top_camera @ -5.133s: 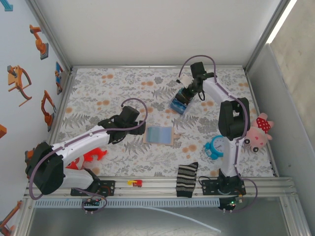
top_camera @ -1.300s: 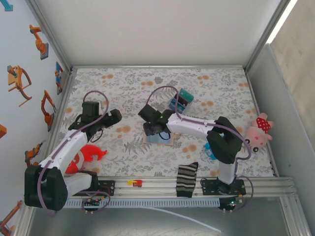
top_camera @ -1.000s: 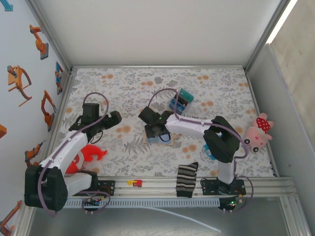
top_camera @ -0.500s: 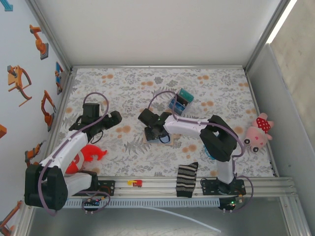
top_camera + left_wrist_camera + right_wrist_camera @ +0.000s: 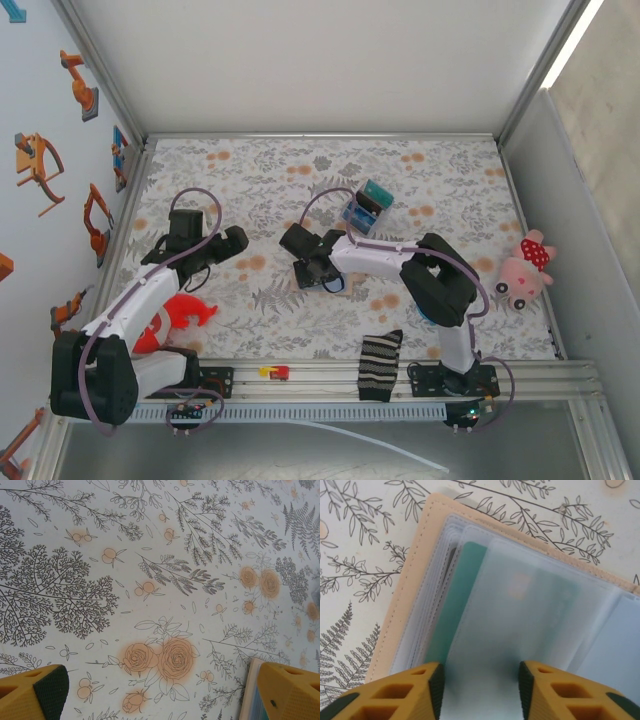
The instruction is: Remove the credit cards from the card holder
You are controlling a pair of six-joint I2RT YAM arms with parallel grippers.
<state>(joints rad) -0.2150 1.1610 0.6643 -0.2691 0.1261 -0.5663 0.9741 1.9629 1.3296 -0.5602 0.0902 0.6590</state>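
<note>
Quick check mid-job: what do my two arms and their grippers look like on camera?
The left arm and right arm have white links with black joints. A thin purple cable loops along each. The left gripper and right gripper have yellow-orange plastic fingers with dark inner pads; the right one's show moulded recesses.
</note>
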